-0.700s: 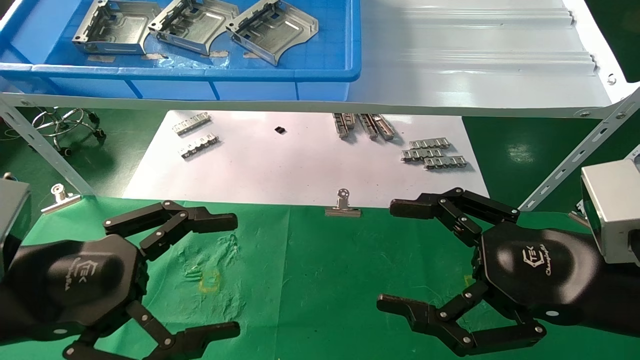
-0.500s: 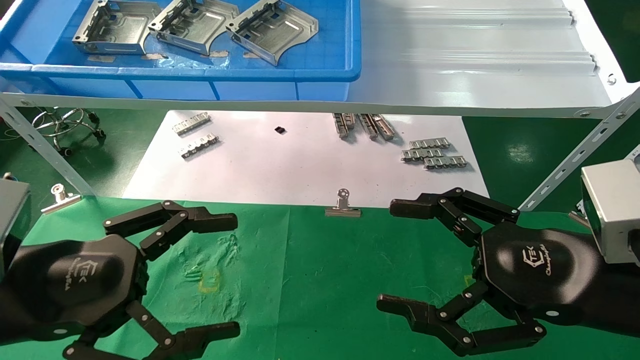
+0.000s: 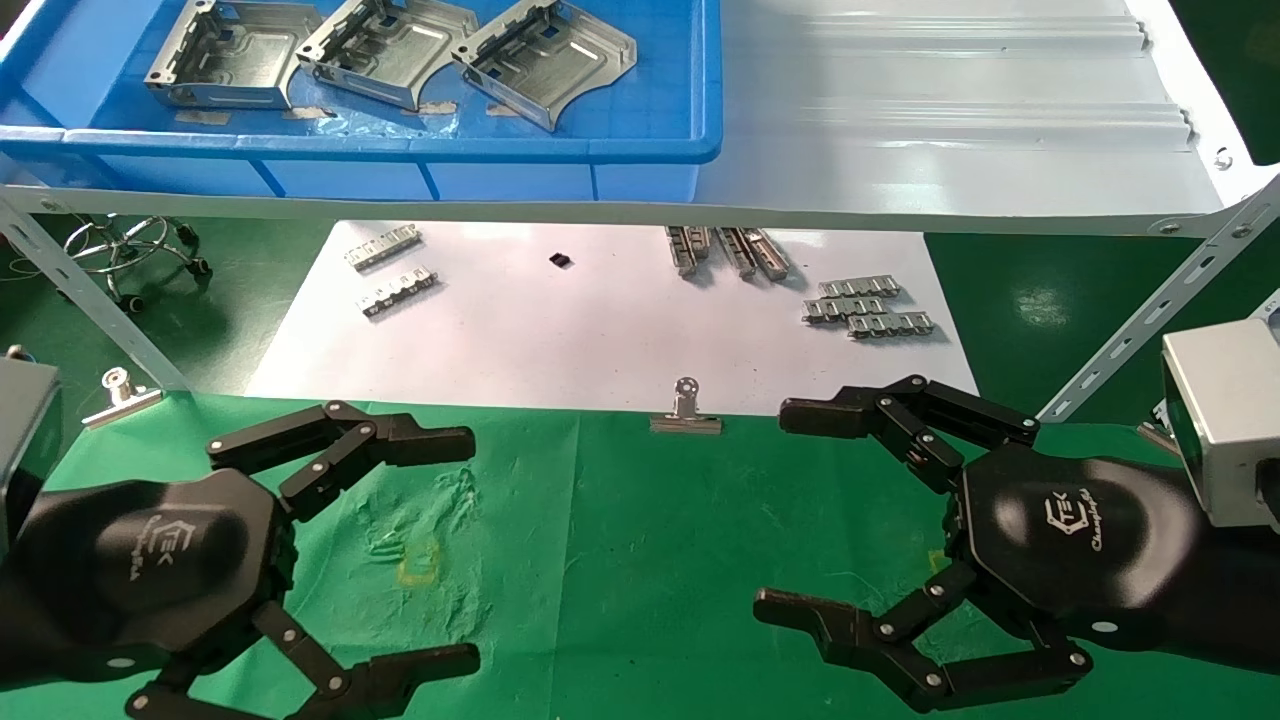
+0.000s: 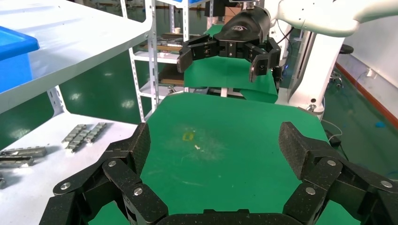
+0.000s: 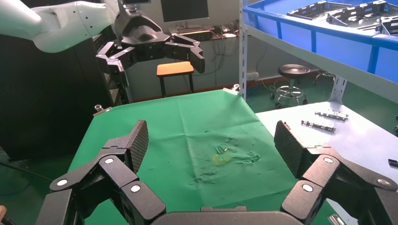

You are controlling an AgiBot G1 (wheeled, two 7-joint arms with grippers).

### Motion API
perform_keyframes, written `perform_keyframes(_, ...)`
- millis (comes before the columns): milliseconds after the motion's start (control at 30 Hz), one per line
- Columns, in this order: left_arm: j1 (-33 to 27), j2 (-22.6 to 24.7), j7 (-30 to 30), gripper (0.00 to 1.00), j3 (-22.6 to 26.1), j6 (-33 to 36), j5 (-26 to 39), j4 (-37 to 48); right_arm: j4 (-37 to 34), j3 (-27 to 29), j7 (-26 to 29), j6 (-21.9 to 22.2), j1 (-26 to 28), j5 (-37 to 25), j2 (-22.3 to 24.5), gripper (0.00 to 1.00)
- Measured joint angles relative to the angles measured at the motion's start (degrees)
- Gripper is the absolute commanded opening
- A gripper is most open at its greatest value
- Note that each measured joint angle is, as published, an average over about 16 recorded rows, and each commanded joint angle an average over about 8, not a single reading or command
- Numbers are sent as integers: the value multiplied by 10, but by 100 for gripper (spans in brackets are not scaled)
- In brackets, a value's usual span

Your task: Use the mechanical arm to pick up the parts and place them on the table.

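Three parts (image 3: 390, 60) lying side by side in the blue bin (image 3: 660, 150) on the pale ribbed shelf (image 3: 950, 120), up beyond the green table (image 3: 640, 540); none on the cloth yet. Nothing changed across the last fraction of a second: parts, bin and both hands exactly as before, so the task judged not yet started, with the first reach toward the bin yet to come.

Nearer than the bin, well above the table: left gripper (image 3: 470, 545) hovering with fingers spread wide, holding nothing; right gripper (image 3: 775, 510) opposite it, likewise spread wide and empty. Between them, a faint yellow mark (image 3: 420, 562) on wrinkled cloth.

Below the bin, small toothed strips (image 3: 868, 306) scattered on a white sheet (image 3: 560, 330); a binder clip (image 3: 686, 412) at the table's far edge.

Writing: a white logo on each black shell, with script lettering beside it, too small to read surely.
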Motion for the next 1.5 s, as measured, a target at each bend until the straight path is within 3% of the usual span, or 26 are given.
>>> perform_keyframes(267,-20,25,1,100,1,-30,9,24,0,0,0,0,0,0,0,0)
perform_keyframes(533,-76,75,6,100,6,-85,33,81,0,0,0,0,0,0,0,0)
perform_keyframes(900,-210,136,7,100,33,-169,112,201,0,0,0,0,0,0,0,0)
perform_keyframes(1500,-432,179,-50,100,116,-284,298,423,0,0,0,0,0,0,0,0)
